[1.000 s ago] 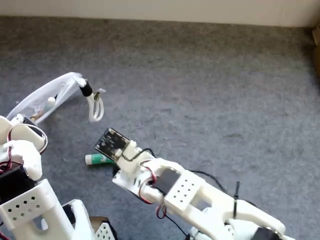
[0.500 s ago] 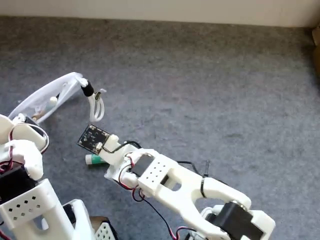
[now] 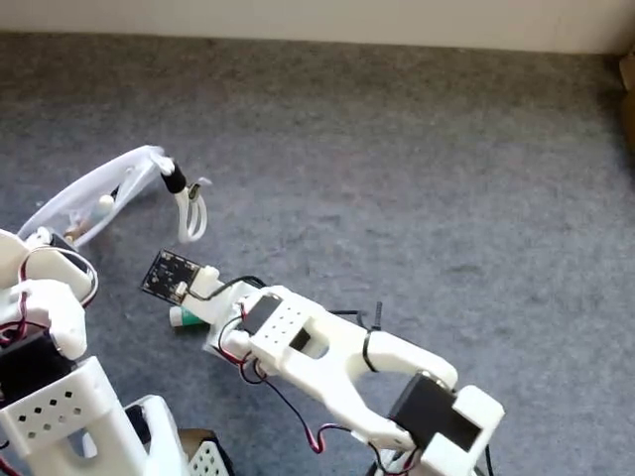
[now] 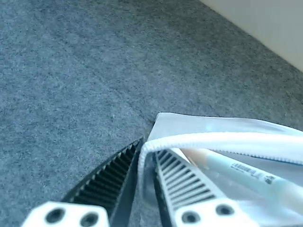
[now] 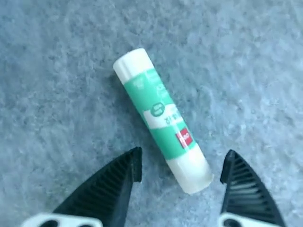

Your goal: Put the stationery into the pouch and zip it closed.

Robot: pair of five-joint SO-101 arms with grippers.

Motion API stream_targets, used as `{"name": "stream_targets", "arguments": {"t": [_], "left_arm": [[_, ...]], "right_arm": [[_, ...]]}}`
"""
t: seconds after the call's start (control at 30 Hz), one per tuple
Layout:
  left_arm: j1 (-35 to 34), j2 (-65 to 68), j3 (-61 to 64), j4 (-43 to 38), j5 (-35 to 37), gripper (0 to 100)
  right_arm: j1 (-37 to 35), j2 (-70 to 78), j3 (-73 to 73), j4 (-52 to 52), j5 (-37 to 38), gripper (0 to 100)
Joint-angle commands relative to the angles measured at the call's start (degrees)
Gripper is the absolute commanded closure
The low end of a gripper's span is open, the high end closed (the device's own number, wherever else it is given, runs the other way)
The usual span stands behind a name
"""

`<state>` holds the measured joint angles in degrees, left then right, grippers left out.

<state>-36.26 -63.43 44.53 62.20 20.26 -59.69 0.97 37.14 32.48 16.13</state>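
A clear pouch [image 3: 94,193] lies at the left of the grey carpet, its black zip pull and white loop [image 3: 189,211] at its right end. Inside it I see a pale pen [image 4: 236,168]. My left gripper [image 4: 147,161] is shut on the pouch's white zipped edge [image 4: 213,139]. A green and white glue stick [image 5: 162,118] lies flat on the carpet, and its end [image 3: 182,316] peeks out under the right arm. My right gripper [image 5: 182,168] hangs open just above it, one black finger on each side of its lower end.
Grey carpet [image 3: 417,169] stretches to the back and right with nothing on it. A pale wall edge [image 3: 327,20] runs along the far side. The left arm's white base [image 3: 60,397] fills the near left corner.
The right arm has swung left and forward over the glue stick, covering most of it. The pouch and the left arm have stayed put.
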Motion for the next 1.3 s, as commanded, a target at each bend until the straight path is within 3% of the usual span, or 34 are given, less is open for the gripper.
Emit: {"name": "stream_targets", "arguments": {"t": [0.0,0.1,0.27,0.47,0.97,1.27], "left_arm": [[1.01,0.4,-0.31,-0.53,0.09,99],[1.19,0.4,-0.31,-0.53,0.09,99],[1.27,0.4,-0.31,-0.44,0.09,99],[1.27,0.4,-0.31,-0.35,0.09,99],[1.45,0.4,-0.31,-0.18,0.09,99],[12.53,0.4,-3.82,-0.53,0.09,99]], "right_arm": [[0.75,0.22,-3.03,-0.84,0.79,73.9],[0.84,0.22,-2.95,-0.75,0.79,75.2],[0.84,0.22,-2.95,-0.75,1.14,89.8],[0.92,0.22,-2.51,-0.31,7.56,98.8],[8.75,-0.04,-9.45,24.48,7.65,99.3],[10.77,-11.3,-6.99,28.53,7.56,99.3]]}}
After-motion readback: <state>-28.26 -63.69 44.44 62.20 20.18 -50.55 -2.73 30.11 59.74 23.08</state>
